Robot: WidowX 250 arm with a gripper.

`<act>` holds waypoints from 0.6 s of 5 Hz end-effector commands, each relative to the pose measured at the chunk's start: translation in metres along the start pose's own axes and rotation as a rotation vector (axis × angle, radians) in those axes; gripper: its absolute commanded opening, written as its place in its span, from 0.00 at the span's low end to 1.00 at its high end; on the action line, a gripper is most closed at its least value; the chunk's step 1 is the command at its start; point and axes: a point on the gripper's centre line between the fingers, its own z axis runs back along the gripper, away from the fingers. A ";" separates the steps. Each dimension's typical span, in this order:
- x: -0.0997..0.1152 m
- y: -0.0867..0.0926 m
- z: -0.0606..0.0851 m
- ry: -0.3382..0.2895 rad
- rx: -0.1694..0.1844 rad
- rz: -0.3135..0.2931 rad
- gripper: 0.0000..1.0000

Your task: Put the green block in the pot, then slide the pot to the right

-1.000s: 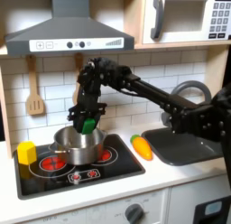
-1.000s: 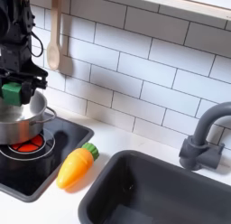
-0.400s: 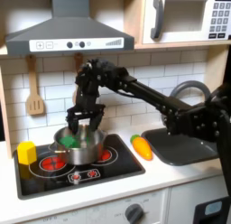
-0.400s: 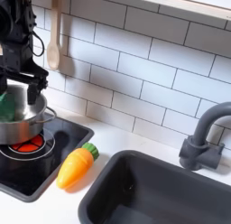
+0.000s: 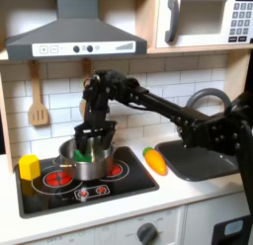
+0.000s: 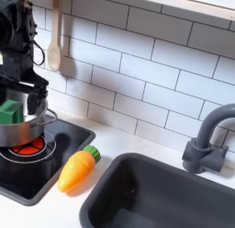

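**A:** What does the first exterior view show?

**B:** Left of centre, the pot (image 5: 81, 162), round shiny metal, sits on a toy stove top (image 5: 119, 185). The gripper (image 5: 90, 140) reaches down inside it, its dark fingers spread and holding nothing. A patch of green, the green block (image 5: 79, 153), shows inside the pot. The pot looks rigid, light and slick; I judge a push on its wall, or a pinch on the rim, would move it. A yellow block (image 5: 30, 167) stands at the left edge and an orange carrot toy (image 5: 156, 160) lies right of the stove.

**A:** Anything unclear there?

**B:** The fingers cover part of the block, so how it lies is hard to tell.

**A:** And the second exterior view?

**B:** The pot (image 6: 20, 131) is cut off by the left edge. The green block (image 6: 10, 112) rests inside, against the wall. The gripper (image 6: 20, 94) reaches into the pot, open. The carrot toy (image 6: 76, 169) lies lower centre, the sink (image 6: 119, 209) lower right.
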 end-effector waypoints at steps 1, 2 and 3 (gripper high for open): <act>-0.009 -0.006 -0.009 0.040 -0.015 -0.014 1.00; -0.011 -0.007 -0.009 0.038 -0.017 -0.026 1.00; -0.017 -0.010 -0.009 0.047 -0.025 -0.035 1.00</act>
